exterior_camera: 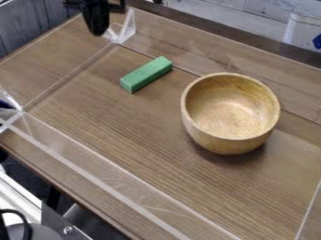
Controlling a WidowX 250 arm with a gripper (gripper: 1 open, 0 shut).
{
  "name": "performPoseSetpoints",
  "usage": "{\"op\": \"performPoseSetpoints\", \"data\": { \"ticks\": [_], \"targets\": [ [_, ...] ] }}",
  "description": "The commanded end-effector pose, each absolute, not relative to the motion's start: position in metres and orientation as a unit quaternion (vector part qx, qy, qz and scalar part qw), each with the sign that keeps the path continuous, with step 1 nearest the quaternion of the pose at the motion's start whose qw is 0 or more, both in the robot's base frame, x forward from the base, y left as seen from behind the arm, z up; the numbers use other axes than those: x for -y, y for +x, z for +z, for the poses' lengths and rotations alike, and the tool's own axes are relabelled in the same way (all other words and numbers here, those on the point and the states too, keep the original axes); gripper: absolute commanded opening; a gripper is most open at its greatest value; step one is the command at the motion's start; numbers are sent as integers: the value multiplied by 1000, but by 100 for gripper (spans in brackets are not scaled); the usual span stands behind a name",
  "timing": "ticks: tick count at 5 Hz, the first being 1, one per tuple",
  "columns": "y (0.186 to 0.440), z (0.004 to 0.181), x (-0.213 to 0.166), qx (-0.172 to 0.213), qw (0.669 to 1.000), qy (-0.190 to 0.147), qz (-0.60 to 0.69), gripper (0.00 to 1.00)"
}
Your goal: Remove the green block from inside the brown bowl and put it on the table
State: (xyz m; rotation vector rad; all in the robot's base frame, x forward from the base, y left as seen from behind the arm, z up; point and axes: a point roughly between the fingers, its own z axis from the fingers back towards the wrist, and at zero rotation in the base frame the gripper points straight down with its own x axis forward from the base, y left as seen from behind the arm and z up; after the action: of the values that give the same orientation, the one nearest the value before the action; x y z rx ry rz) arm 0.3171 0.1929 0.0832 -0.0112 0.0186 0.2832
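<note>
The green block (pixel 146 74) is seen lying flat on the table (pixel 113 141), outside the brown bowl (pixel 231 112) and to its upper left, with a strip of bare wood grain between the two. Its long axis is set on a diagonal, the lower end pointing toward the near left and the upper end toward the far right. The bowl stands upright, and only its pale grained interior and flat base are seen inside it.

The gripper (pixel 97 26) is found at the top edge of the view, near the far left corner of the tabletop. It is largely cut off by the frame: only the dark lower part of the fingers can be made out, and the arm above is hidden. The fingers appear drawn together into a single dark shape, so the gripper is taken as clenched, with nothing seen between them. The block lies well apart from it, below and to the right, and is not touched.

Low clear acrylic walls (pixel 75 155) border the table; their edges are faint and hard to trace.
</note>
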Motion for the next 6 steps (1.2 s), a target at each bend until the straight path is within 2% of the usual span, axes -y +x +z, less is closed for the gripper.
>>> {"op": "performPoseSetpoints", "data": {
  "ticks": [1,3,4,5,6],
  "targets": [
    [327,86,-206,15,990,16,143,0],
    [327,44,-210,-9,990,25,139,0],
    [327,37,-209,-16,990,26,137,0],
    [327,41,-208,-15,990,25,136,100],
    [327,47,-205,-12,990,22,136,100]
  ]
}}
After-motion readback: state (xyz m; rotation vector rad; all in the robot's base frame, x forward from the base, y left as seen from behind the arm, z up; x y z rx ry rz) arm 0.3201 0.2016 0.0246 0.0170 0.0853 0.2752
